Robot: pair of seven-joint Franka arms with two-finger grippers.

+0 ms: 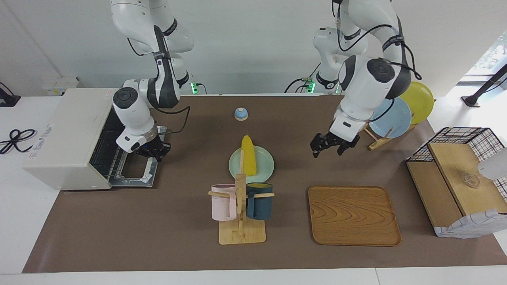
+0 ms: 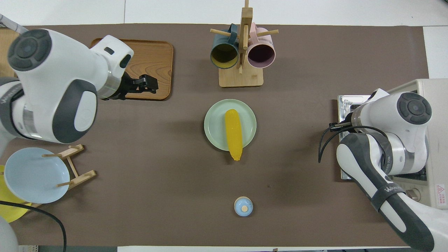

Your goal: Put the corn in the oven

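- Your left arm reaches out from its base with the forearm angled down and the wrist bent, so the left gripper (image 1: 332,145) hangs in the air, pointing downward. Its fingers (image 2: 148,84) stand apart with nothing between them.
- Your right arm folds at the elbow and dips steeply, carrying the right gripper (image 1: 152,151) low. Its wrist hides it from above, and you can't make out its finger spacing.

Two glossy white arms with dark grey joint bands, black cables, black hands.
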